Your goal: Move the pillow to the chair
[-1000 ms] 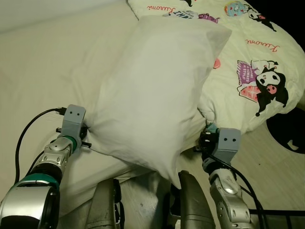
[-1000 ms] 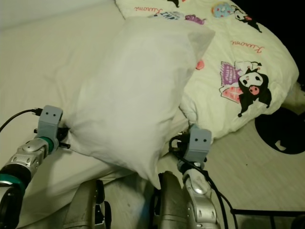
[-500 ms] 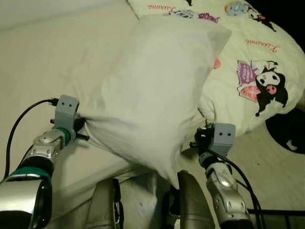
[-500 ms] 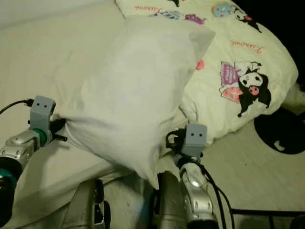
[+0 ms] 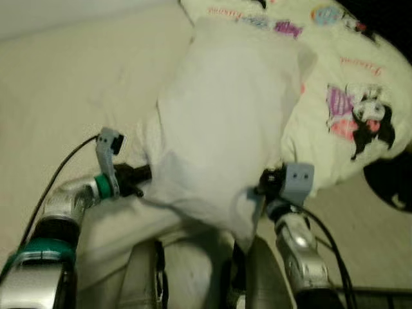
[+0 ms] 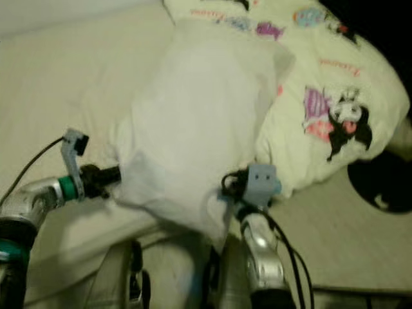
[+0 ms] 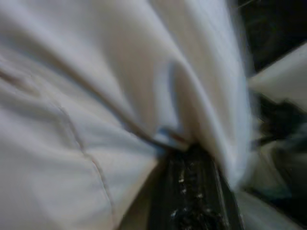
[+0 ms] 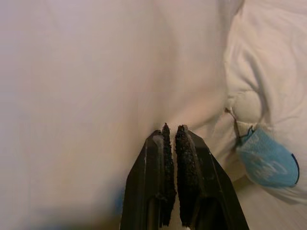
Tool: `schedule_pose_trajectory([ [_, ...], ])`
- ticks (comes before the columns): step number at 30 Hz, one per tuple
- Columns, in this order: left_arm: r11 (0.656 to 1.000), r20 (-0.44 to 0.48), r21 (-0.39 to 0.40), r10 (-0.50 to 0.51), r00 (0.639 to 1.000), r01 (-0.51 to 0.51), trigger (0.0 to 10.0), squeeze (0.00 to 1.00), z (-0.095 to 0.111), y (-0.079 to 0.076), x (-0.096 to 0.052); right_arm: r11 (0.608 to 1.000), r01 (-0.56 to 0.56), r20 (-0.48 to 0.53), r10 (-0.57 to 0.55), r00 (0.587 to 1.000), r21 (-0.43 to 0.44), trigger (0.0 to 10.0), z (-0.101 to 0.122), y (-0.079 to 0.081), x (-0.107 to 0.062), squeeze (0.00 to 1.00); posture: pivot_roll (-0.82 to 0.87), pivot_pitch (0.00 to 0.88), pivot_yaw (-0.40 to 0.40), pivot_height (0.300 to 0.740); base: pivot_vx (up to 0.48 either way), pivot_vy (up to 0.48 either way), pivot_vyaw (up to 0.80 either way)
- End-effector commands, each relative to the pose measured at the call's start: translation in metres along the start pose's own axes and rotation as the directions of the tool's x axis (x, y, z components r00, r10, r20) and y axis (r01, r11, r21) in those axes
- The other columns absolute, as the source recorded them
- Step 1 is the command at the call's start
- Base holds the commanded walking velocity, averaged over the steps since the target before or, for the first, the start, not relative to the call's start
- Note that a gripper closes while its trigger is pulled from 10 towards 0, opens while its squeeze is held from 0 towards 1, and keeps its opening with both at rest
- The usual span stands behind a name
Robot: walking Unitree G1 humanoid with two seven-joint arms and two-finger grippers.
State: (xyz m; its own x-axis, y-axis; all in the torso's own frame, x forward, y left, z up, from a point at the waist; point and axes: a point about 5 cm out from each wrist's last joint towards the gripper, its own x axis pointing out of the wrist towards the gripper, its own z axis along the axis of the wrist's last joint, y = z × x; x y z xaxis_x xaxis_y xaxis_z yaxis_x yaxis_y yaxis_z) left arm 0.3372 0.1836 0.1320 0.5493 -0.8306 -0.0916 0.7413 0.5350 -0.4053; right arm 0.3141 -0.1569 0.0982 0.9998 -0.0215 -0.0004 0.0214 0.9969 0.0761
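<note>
A large white pillow (image 5: 225, 116) lies tilted on the bed, its near end lifted and bunched between my two arms. My left gripper (image 5: 143, 174) is shut on the pillow's near left edge; in the left wrist view folds of pillow fabric (image 7: 96, 96) bunch over a black finger (image 7: 192, 191). My right gripper (image 5: 261, 190) is at the near right side, with nothing between its fingers. In the right wrist view its fingertips (image 8: 171, 132) are pressed together against the pillow cloth (image 8: 86, 96). The picture is blurred.
A cream duvet (image 5: 347, 96) with cartoon prints lies to the right of the pillow. The pale bed sheet (image 5: 58, 90) spreads to the left. Floor (image 5: 360, 225) and a dark round patch (image 5: 393, 187) lie at the right. A small blue thing (image 8: 266, 158) sits by the duvet.
My left wrist has twisted and moved right, pulling the pillow's near left edge inward so the pillow looks narrower and more bunched. The right gripper has crept slightly left. The view has shifted a little.
</note>
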Motion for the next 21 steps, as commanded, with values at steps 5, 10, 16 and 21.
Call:
schedule_pose_trajectory([
  [5,0.92,0.109,-0.135,-0.356,0.928,0.369,0.0,0.0,0.017,-0.056,-0.006,1.0,0.015,-0.03,-0.015,0.999,0.0,10.0,-0.011,-0.004,-0.003,0.0,0.04,0.194,0.062,0.611,0.0,0.0,0.0],
  [10,0.846,0.109,-0.145,-0.502,0.858,0.513,0.0,0.0,0.023,-0.087,-0.025,1.0,0.025,-0.025,-0.025,0.999,0.0,10.0,-0.011,-0.007,-0.002,0.0,0.04,0.184,0.065,0.611,0.0,0.0,0.0],
  [16,0.836,-0.022,-0.145,-0.537,0.843,0.529,0.0,0.0,0.007,-0.119,-0.062,1.0,0.031,-0.024,-0.031,0.999,0.001,10.0,-0.012,-0.009,0.0,0.0,0.06,0.173,0.057,0.611,0.0,0.0,0.0],
  [21,0.994,-0.056,0.109,0.025,0.998,-0.019,0.0,0.0,-0.018,-0.067,-0.058,1.0,0.017,-0.036,-0.017,0.999,0.003,10.0,-0.015,-0.005,0.001,0.0,0.07,0.176,0.039,0.611,0.0,0.0,0.0],
])
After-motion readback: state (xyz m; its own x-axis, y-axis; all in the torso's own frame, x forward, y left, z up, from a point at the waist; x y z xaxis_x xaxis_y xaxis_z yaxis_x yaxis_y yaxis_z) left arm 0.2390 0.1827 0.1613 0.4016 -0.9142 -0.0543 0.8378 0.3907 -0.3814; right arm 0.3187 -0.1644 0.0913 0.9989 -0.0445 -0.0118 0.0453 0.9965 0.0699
